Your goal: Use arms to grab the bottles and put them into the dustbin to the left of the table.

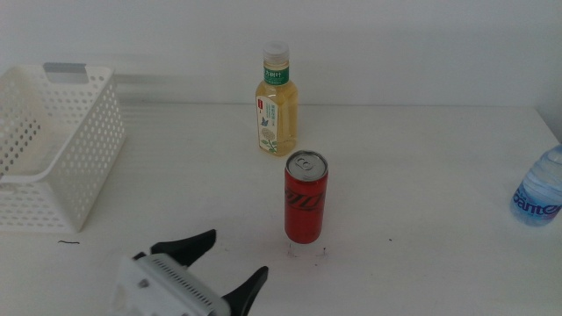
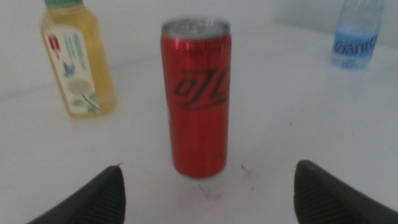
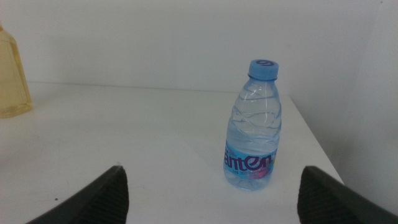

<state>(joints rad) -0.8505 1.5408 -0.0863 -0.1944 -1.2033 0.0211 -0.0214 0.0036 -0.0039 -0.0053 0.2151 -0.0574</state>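
Note:
A slim red can stands upright mid-table, and in the left wrist view the can is straight ahead of the jaws. My left gripper is open near the front edge, a short way left of the can and apart from it. The yellow tea bottle stands behind the can, also seen in the left wrist view. A clear water bottle stands at the table's right edge. In the right wrist view that water bottle is ahead of my open right gripper. The right arm is outside the middle view.
The white perforated dustbin sits at the table's left side with a grey tab on its far rim. The white table ends close to the water bottle on the right.

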